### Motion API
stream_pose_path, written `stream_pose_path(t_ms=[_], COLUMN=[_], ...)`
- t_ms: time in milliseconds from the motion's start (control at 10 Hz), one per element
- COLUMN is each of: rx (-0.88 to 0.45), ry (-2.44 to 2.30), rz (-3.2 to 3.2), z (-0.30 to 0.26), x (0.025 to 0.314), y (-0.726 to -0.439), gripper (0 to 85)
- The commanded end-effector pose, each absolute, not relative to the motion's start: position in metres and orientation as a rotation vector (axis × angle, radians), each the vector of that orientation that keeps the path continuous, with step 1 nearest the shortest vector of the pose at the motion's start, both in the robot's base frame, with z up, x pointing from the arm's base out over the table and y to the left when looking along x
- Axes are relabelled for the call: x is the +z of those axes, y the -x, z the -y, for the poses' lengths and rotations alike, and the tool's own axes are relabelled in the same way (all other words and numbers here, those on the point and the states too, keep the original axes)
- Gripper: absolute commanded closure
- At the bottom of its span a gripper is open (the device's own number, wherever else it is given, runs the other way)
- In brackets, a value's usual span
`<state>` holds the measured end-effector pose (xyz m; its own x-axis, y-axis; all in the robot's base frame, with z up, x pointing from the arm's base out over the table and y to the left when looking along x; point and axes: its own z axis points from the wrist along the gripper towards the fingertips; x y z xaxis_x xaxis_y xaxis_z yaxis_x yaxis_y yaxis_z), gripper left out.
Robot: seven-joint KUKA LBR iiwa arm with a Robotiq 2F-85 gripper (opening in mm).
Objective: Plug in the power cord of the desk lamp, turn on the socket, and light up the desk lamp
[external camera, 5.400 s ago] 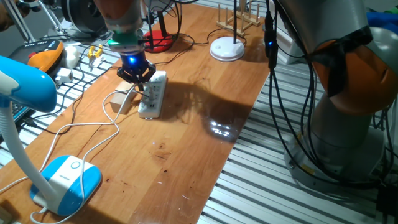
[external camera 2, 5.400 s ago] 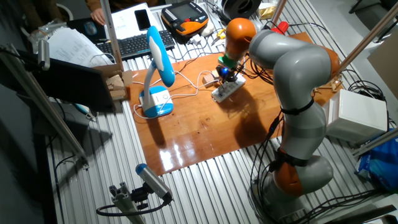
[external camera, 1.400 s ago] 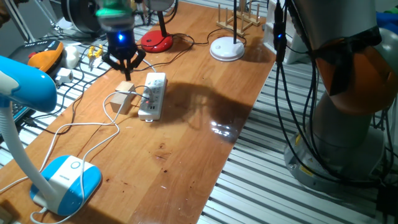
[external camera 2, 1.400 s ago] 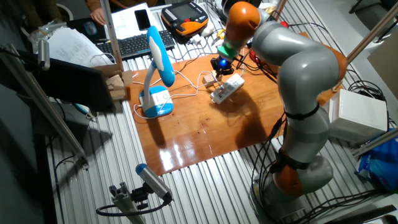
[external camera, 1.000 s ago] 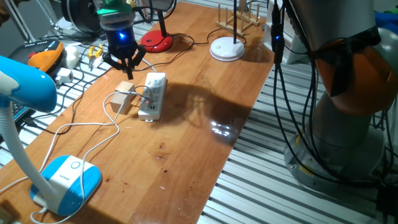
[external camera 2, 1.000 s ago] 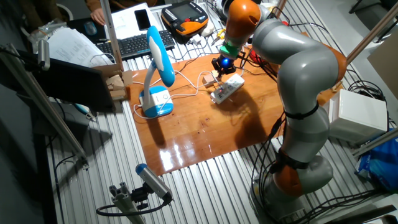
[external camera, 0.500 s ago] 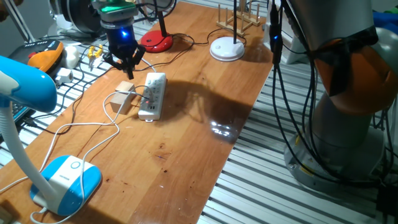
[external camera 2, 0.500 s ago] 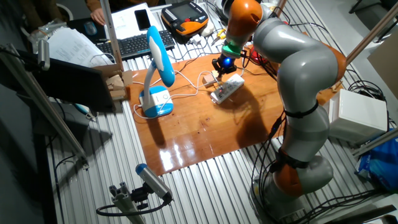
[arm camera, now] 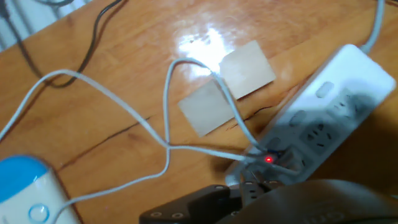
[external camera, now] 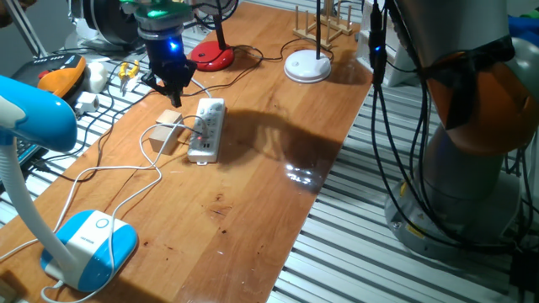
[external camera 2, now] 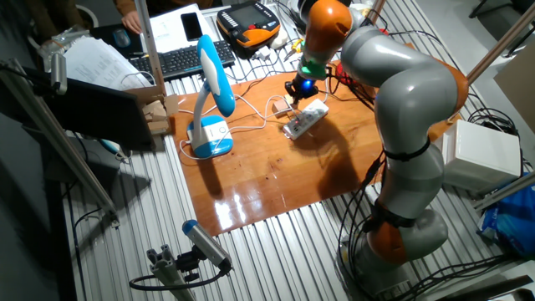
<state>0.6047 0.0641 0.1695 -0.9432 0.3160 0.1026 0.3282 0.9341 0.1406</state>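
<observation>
The white power strip [external camera: 206, 129] lies on the wooden table, also in the hand view [arm camera: 323, 115]. A small red light [arm camera: 268, 159] glows at its near end. The thin white power cord [external camera: 126, 172] runs from the desk lamp's blue and white base [external camera: 88, 246] to the strip, and its end sits at the strip beside the red light [arm camera: 252, 152]. The lamp's blue head [external camera: 34, 109] is at the left. My gripper [external camera: 173, 93] hangs above the strip's near end and the tan block [external camera: 168, 130], with fingers drawn together and empty. It also shows in the other fixed view [external camera 2: 298, 90].
A red-based lamp [external camera: 210, 55] with a black cable and a white disc-based lamp [external camera: 307, 66] stand at the far end. A wooden rack [external camera: 324, 25] is behind them. Tools and an orange pendant [external camera: 59, 77] lie left of the table. The table's edge [external camera: 328, 181] runs along the right.
My gripper has risen from the strip and moved a little toward the tan block. Over the last second its fingers have stayed together. The strip, cord and lamp have not moved.
</observation>
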Motion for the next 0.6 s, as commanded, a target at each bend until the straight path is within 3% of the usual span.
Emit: stream_pose_path(t_ms=[0,200,500], rx=[-0.245,-0.218,-0.327], ry=[0.18,0.163,0.168], rz=[3.015,2.993,3.002], z=[-0.064,-0.112,-0.156], x=[0.17,0.182,0.179], y=[-0.605,-0.616,-0.616], gripper=[85.0,85.0,85.0])
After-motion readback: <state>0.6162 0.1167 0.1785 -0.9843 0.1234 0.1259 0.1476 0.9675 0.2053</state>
